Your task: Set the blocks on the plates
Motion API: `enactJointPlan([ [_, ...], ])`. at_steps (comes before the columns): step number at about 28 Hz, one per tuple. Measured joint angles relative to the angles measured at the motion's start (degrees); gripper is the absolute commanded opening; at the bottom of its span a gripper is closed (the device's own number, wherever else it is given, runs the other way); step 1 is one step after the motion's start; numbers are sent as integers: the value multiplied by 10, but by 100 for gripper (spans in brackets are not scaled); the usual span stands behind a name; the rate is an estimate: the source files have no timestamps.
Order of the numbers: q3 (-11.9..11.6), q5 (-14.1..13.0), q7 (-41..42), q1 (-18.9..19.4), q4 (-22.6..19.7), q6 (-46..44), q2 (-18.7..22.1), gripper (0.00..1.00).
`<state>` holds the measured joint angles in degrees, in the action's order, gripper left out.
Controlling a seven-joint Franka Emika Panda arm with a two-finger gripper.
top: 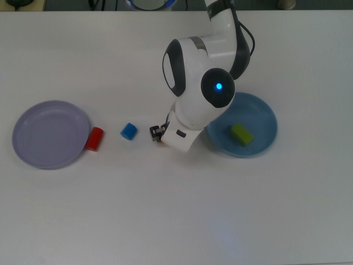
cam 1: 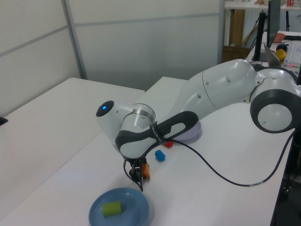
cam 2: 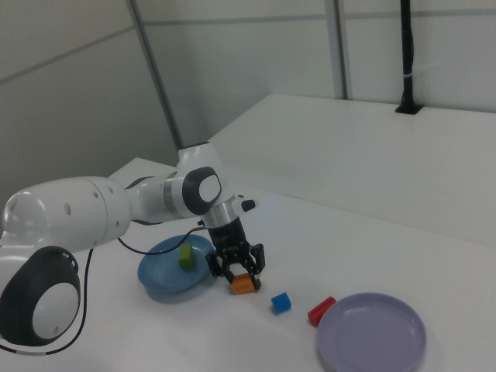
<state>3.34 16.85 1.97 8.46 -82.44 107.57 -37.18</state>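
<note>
My gripper (cam 2: 235,266) stands open low over the table, its fingers straddling the orange block (cam 2: 245,284), which lies on the table. In the top view the gripper (top: 157,134) sits just left of the blue plate (top: 265,113), and the arm hides most of the orange block (top: 159,141). The lime-green block (top: 241,134) lies in the blue plate. The blue block (top: 128,131) rests loose on the table, further to the top view's left. The red cylinder (top: 94,138) lies against the rim of the lavender plate (top: 33,118), which holds nothing.
The white arm (top: 198,83) leans over the table's middle and covers part of the blue plate's left rim. A black cable (cam 1: 221,172) hangs from the arm over the table. The table's far edge runs along the top view's top.
</note>
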Motion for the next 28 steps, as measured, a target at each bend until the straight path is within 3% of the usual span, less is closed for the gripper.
enactJointPlan([
  [7, 3, -1, 0, 1, 8, 1, 10, 0],
  [15, 44, -6, -9, 13, 15, 3, 30, 0],
  [20, 54, -6, -16, 20, 16, 3, 36, 0],
  [22, 55, -6, -16, 23, 16, 3, 36, 10],
  [23, 55, -6, -16, 23, 16, 3, 36, 20],
  [24, 56, -6, -16, 23, 16, 3, 36, 38],
  [25, 56, -6, -16, 24, 16, 3, 36, 82],
  [26, 56, -6, -16, 24, 16, 3, 36, 98],
  [28, 55, -6, -16, 23, 16, 3, 35, 100],
])
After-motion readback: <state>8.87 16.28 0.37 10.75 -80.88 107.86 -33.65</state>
